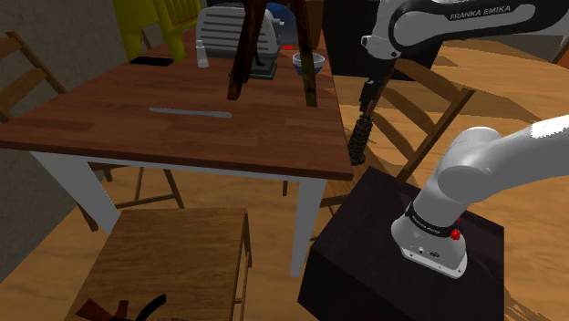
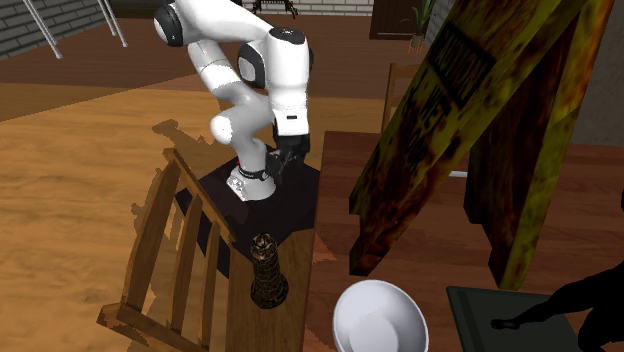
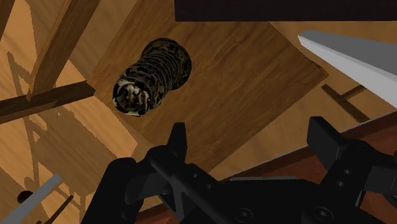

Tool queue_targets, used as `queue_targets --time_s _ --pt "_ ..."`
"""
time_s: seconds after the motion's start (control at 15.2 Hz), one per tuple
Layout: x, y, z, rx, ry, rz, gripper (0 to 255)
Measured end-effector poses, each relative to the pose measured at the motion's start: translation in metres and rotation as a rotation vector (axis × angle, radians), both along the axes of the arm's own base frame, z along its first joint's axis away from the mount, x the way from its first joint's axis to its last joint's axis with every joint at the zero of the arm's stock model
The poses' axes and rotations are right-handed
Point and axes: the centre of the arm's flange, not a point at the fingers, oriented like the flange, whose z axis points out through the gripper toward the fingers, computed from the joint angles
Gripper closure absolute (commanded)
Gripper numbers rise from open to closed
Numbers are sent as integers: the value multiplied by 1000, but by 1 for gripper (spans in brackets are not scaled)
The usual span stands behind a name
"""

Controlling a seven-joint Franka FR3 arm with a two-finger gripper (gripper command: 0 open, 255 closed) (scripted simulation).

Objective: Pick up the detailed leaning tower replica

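Table (image 1: 182, 128): dark wood top on white legs, at the shoulder view's left; a flat grey strip (image 1: 191, 113) lies on it.
Caution sign (image 1: 274, 46): two dark legs standing on the table in the shoulder view. The second exterior view puts it close up (image 2: 450, 130) and gives you its worn yellow-brown faces.
Bowl (image 1: 308, 61): by the table's far right corner. From the second exterior view you look into its white inside (image 2: 378, 318).
Tower replica (image 1: 358, 139): dark, ringed and upright, just off the table's right edge. The second exterior view (image 2: 266, 268) shows you what it stands on. The wrist view (image 3: 151, 76) looks down on its mottled brown-and-cream top.
Chair (image 2: 165, 240): slatted wooden back. The tower stands on its seat (image 3: 242, 83), beside the table edge.
Gripper (image 1: 367, 100): hangs right above the tower in the shoulder view, where you can't read the fingers. The wrist view (image 3: 251, 143) has them spread wide with nothing between them; the tower sits off beyond one finger, untouched.
Stand (image 1: 401, 264): black box at the shoulder view's lower right. The second exterior view sets it behind the chair (image 2: 290, 200).
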Motion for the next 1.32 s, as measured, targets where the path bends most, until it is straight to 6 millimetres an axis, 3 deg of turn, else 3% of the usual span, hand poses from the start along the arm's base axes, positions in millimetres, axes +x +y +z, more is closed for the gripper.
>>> queue_targets --time_s 0.46,0.86,1.32 --pt "0 -81 -54 24 -29 10 0" --pt "1 -140 -95 44 -55 19 0" --pt "1 -150 -138 44 -57 20 0"
